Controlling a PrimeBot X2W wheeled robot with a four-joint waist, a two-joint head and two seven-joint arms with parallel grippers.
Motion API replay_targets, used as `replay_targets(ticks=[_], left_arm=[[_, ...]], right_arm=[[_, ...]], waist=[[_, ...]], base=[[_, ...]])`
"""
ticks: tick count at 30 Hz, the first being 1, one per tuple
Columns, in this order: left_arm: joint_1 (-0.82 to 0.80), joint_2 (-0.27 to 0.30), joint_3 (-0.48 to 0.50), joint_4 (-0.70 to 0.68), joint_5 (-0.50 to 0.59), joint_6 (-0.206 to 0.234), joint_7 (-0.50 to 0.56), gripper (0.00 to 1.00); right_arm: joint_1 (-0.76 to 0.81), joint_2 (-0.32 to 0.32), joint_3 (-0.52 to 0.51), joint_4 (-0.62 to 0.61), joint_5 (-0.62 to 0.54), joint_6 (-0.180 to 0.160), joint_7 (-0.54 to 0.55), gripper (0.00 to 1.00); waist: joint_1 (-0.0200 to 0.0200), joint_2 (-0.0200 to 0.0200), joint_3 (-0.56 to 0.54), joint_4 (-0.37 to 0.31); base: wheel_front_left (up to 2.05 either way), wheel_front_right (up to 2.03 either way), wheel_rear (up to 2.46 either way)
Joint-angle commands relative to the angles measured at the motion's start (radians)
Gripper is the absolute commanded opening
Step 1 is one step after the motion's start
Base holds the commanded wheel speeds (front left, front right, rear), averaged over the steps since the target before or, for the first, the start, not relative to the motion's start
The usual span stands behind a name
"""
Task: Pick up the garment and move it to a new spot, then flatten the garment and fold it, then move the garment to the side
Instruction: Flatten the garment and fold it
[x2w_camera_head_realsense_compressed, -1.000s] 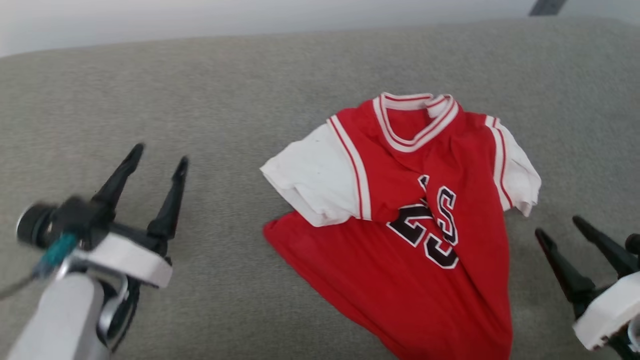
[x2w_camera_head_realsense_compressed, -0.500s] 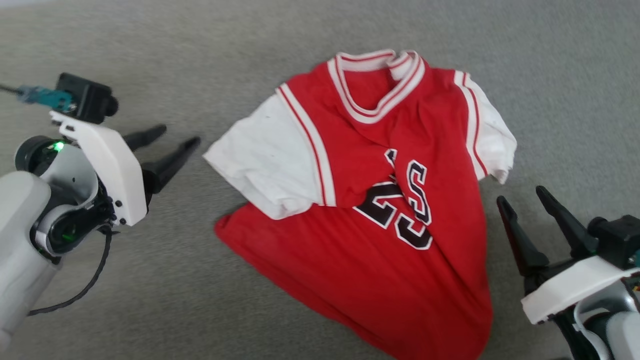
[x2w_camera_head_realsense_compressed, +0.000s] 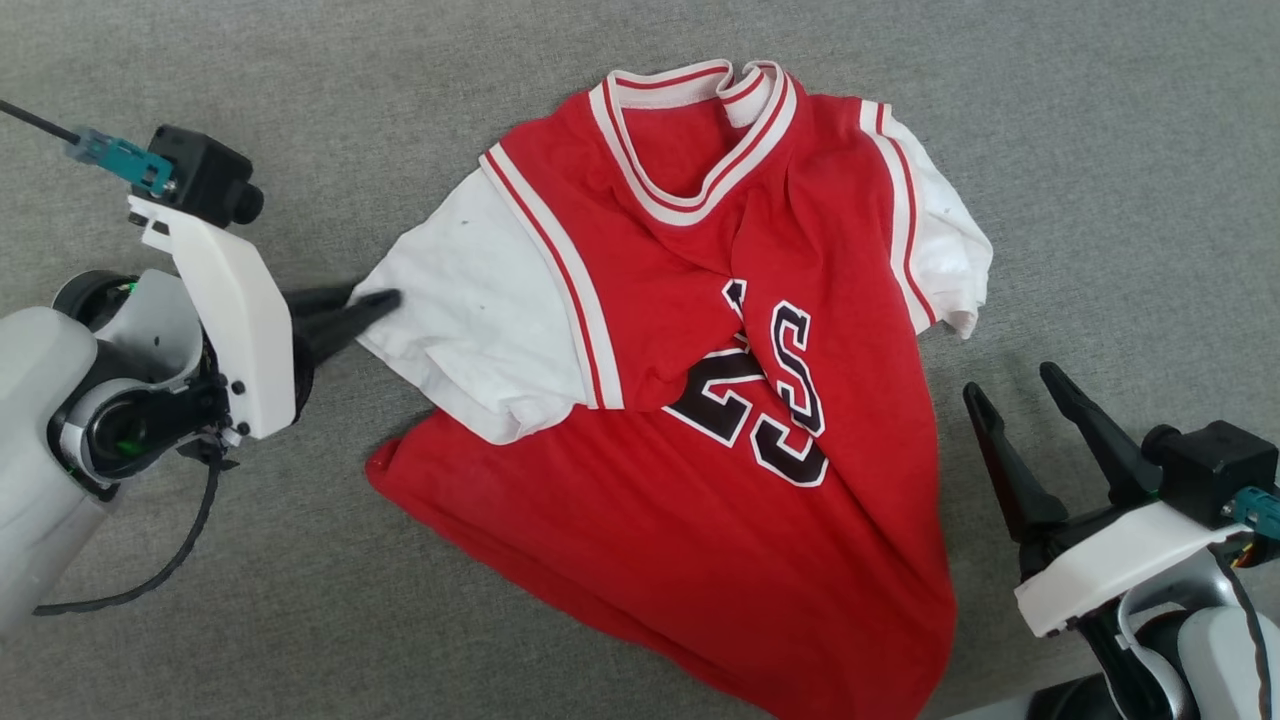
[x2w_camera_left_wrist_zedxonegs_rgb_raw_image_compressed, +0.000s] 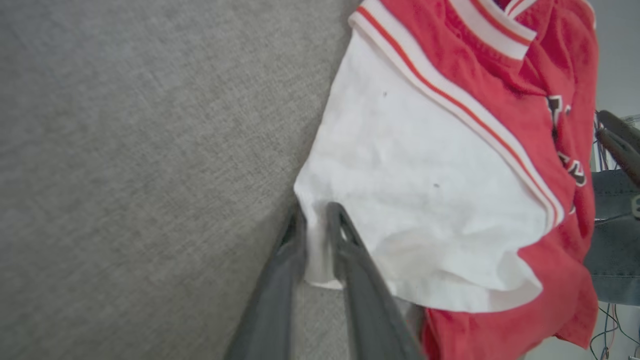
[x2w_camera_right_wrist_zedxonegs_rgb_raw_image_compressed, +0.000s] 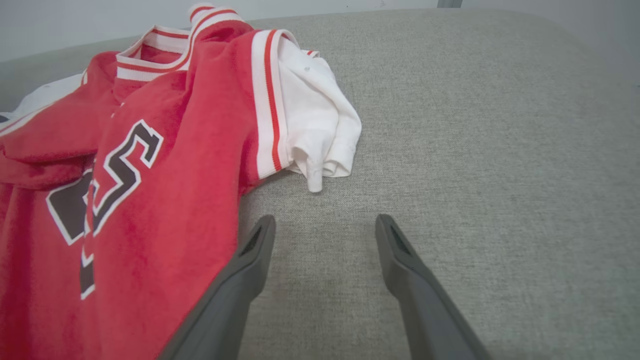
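Closest to the robot, on its right, the right gripper (x2w_camera_head_realsense_compressed: 1010, 382) holds its fingers spread wide over the grey fabric surface (x2w_camera_head_realsense_compressed: 300, 620), just beside the rumpled red jersey T-shirt (x2w_camera_head_realsense_compressed: 640, 540), which lies print-up, and not touching it. Farther out on the left, the left gripper (x2w_camera_head_realsense_compressed: 372, 297) has its fingers pinching the outer edge of the shirt's white sleeve (x2w_camera_head_realsense_compressed: 470, 300). The striped collar (x2w_camera_head_realsense_compressed: 690, 205) lies farthest away.

Grey woven worktop (x2w_camera_head_realsense_compressed: 250, 620) all round.
Pale wall (x2w_camera_right_wrist_zedxonegs_rgb_raw_image_compressed: 75, 20) at 12 o'clock in the right wrist view; denim-blue cloth (x2w_camera_left_wrist_zedxonegs_rgb_raw_image_compressed: 612, 240) at 3 o'clock, left wrist view.
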Motion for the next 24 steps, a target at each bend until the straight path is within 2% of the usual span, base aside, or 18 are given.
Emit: replay_targets(ticks=[1,5,11,17,24], left_arm=[[0.021,-0.014,-0.033,0.009,0.003,0.002,0.004,0.0],[-0.013,0.001,-0.046,0.027,-0.006,0.002,-0.033,0.0],[-0.048,0.053,-0.03,0.073,-0.015,0.002,-0.144,0.0],[-0.024,0.119,-0.032,0.132,-0.041,0.002,-0.206,0.0],[-0.007,0.181,-0.057,0.246,0.012,0.002,-0.268,0.0]], right_arm=[[-0.012,0.003,-0.001,0.004,-0.007,0.0,-0.005,1.0],[-0.02,0.003,-0.002,0.006,-0.012,0.0,-0.008,1.0],[-0.013,0.001,-0.019,0.008,-0.017,0.0,-0.008,1.0],[0.001,-0.003,-0.034,-0.003,-0.021,0.0,0.007,1.0],[0.02,-0.011,-0.05,-0.025,-0.026,0.0,0.027,1.0]], waist=[[0.0,0.0,-0.001,0.001],[0.0,0.0,-0.005,0.009],[0.0,0.0,-0.021,0.027],[0.0,0.0,-0.039,0.045],[0.0,0.0,-0.055,0.065]], base=[[0.0,0.0,0.0],[0.0,0.0,0.0],[0.0,0.0,0.0],[0.0,0.0,0.0],[0.0,0.0,0.0]])
